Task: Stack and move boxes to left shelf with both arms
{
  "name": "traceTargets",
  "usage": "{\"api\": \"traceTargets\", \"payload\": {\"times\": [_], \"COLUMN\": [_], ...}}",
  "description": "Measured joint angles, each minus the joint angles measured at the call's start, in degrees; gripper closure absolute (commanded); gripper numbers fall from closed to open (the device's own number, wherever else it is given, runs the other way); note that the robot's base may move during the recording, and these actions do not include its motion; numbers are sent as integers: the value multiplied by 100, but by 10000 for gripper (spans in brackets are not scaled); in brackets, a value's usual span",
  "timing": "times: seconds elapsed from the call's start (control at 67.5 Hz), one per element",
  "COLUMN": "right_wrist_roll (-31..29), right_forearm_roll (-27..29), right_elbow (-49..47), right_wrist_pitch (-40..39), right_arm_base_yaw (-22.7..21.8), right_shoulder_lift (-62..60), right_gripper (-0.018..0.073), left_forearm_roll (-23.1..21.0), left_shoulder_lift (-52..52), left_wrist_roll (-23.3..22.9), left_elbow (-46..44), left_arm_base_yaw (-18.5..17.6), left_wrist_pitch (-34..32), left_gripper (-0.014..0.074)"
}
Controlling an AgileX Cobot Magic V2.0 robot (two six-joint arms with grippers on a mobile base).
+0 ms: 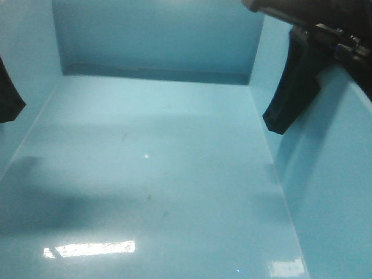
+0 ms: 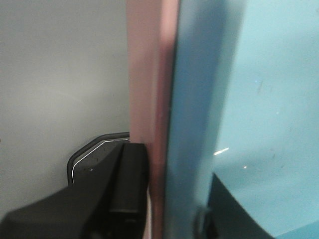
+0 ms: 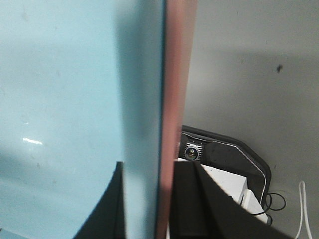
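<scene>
Left tool [image 2: 174,199], right tool [image 3: 149,204] clamping walls, blue bin [image 1: 151,163] inside pink bin [image 2: 149,74]

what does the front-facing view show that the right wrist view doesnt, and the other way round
Only the front-facing view: the blue bin's whole inside, from floor to far wall, and a sliver of the left hand at its left wall.

Only the right wrist view: the pink bin's wall lying flat against the outside of the blue one, the outer finger against it, and a dark unit with a lens and a white cable below.

Both: the blue bin's inside and the right hand's inner finger at its right wall.
</scene>
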Motion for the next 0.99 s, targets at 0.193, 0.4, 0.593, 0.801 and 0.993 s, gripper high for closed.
{"api": "traceTargets", "payload": {"times": [0.193, 0.4, 0.593, 0.801, 0.993], "right_wrist_roll": [0, 0, 0, 0, 0], "right_forearm_roll": [-11, -20, -20, -32, -32], "right_elbow": [0, 0, 0, 0, 0], "right_wrist_pitch": [0, 0, 0, 0, 0], "right_arm_base_yaw": [0, 0, 0, 0, 0], "right_shoulder_lift": [0, 0, 0, 0, 0], "right_gripper": [499, 499, 499, 499, 499], "left_forearm_roll": [-4, -13, -13, -25, -25], "left_shoulder_lift": [0, 0, 0, 0, 0], "left_wrist_roll": [0, 0, 0, 0, 0], "left_elbow": [0, 0, 0, 0, 0], "left_arm_base_yaw": [0, 0, 0, 0, 0], "left_wrist_pitch": [0, 0, 0, 0, 0], "left_gripper": [599, 599, 599, 599, 599]}}
